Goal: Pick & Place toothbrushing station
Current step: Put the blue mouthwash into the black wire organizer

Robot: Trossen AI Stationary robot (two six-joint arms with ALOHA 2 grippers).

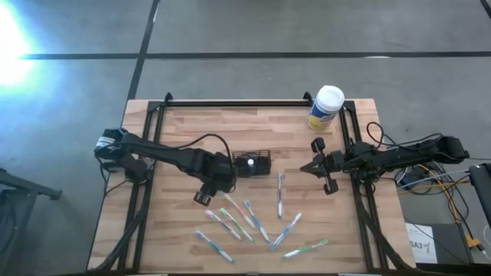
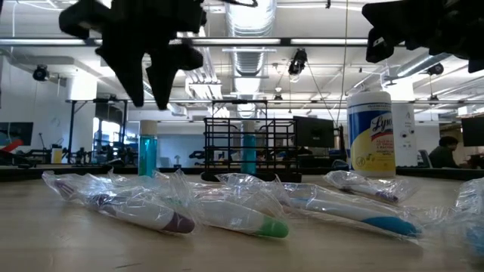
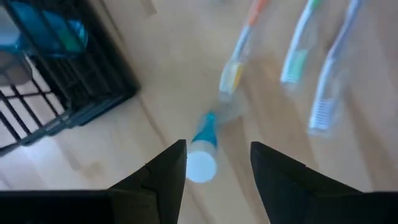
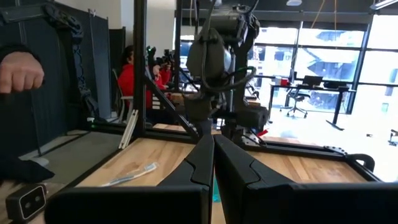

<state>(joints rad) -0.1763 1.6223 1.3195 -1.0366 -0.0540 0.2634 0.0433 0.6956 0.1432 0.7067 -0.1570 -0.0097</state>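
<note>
The toothbrushing station (image 1: 255,162) is a small black slotted box standing on the table's middle; it also shows in the low view (image 2: 249,143) and in the left wrist view (image 3: 56,81), with blue things inside. My left gripper (image 1: 221,182) hangs open above the table just left of the box (image 2: 151,87). In its wrist view (image 3: 217,146) a small blue bottle with a white cap stands below the gap between its fingers. My right gripper (image 1: 307,168) is shut and empty at the table's right, its fingers together in its wrist view (image 4: 213,146).
Several plastic-wrapped toothbrushes (image 1: 253,218) lie scattered on the table's near half (image 2: 227,215). A yellow canister with a white cap (image 1: 326,107) stands at the far right corner. A black frame (image 1: 230,102) borders the table. A person's hand (image 4: 18,71) shows beyond the table.
</note>
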